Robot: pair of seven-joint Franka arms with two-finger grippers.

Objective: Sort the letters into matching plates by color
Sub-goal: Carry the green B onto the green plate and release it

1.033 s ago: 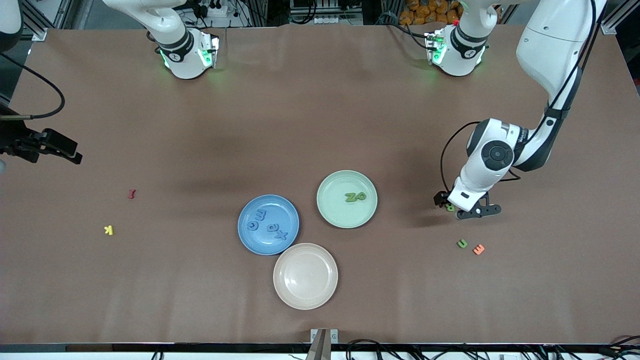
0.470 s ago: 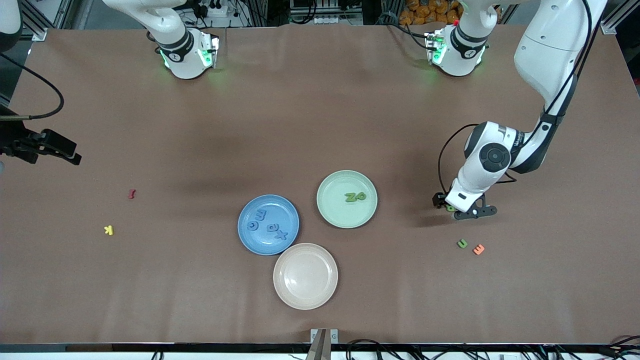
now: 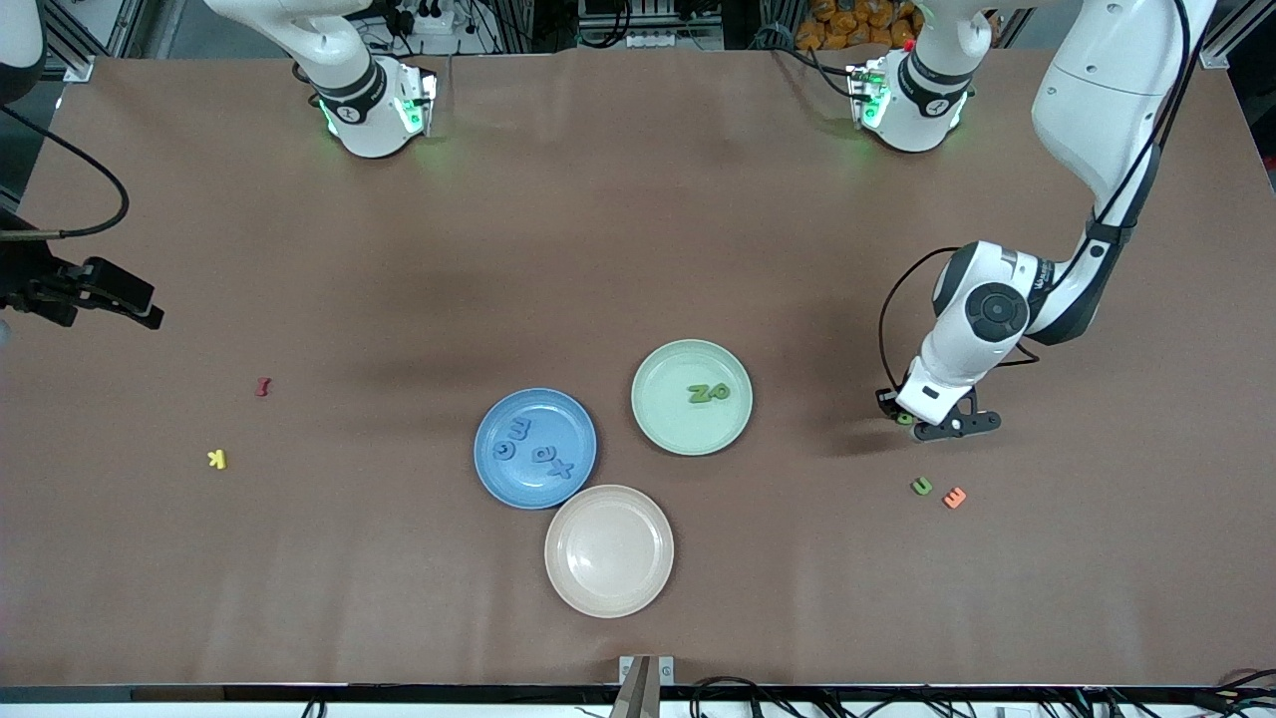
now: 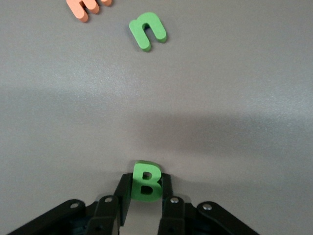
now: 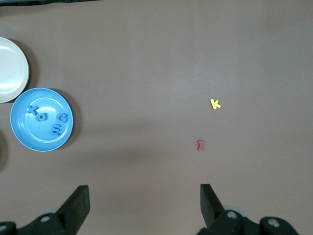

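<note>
The green plate (image 3: 692, 397) serves as the landmark. Toward the left arm's end of the table from it, the left gripper (image 3: 905, 418) is down at the tabletop with its jaws closed on a green B (image 4: 145, 181), pinched between the two black fingers (image 4: 167, 198) in the left wrist view. A green n (image 3: 921, 486) lies on the table nearer the front camera than that gripper, with an orange E (image 3: 954, 497) just beside it, the two apart. On the green plate lie two green letters (image 3: 709, 393), a Z and an O, side by side. The blue plate (image 3: 535, 448) sits beside the green plate, toward the right arm's end and slightly nearer the camera, and holds four blue letters (image 3: 538, 449). A cream plate (image 3: 609, 550) lies nearer the camera than both, close to the blue one. Well apart from the green plate, toward the right arm's end, are a red letter (image 3: 262, 386) and a yellow K (image 3: 216, 459). The right gripper (image 5: 144, 205) waits above that end of the table, jaws wide open and holding nothing.
</note>
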